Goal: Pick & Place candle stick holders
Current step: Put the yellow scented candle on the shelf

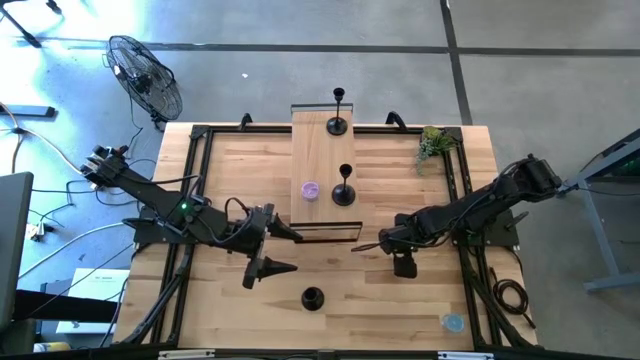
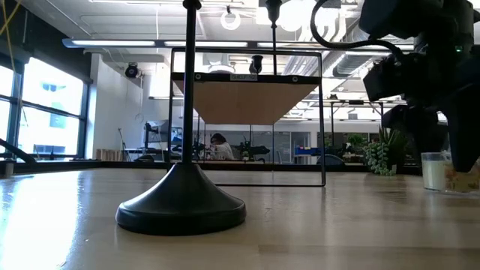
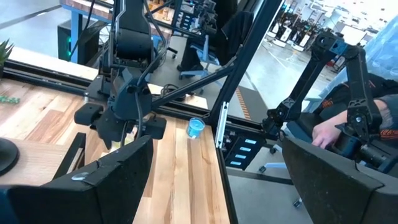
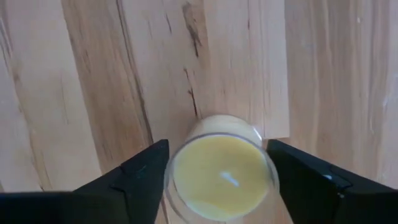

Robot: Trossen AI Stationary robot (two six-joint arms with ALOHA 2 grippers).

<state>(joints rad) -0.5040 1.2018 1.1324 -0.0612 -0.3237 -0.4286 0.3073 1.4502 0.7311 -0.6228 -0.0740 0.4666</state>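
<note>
Three black holders are seen from above. One (image 1: 338, 112) stands at the far end of a raised wooden shelf (image 1: 322, 160) in the middle of the table (image 1: 220, 170), another (image 1: 344, 186) stands on the shelf's near part beside a small purple candle (image 1: 310, 190), and the third (image 1: 313, 298) stands on the table near the front edge. In the low view the third holder's disc base and stem (image 2: 182, 201) fill the foreground.

The right gripper (image 4: 217, 171) is pointed down at the table, right of the shelf's near end. Its fingers (image 4: 140, 171) are set apart on either side of a yellow candle in a clear glass (image 4: 219, 171); they are close to the glass, but a firm hold cannot be told. None of the holders lies between these fingers; the front holder is well apart, to the left and nearer the front edge.

The left gripper (image 1: 275, 250) is held spread wide and empty, left of the shelf's near end, with the front holder near it but not touched.

A green sprig (image 1: 434, 143) lies at the far right corner.
</note>
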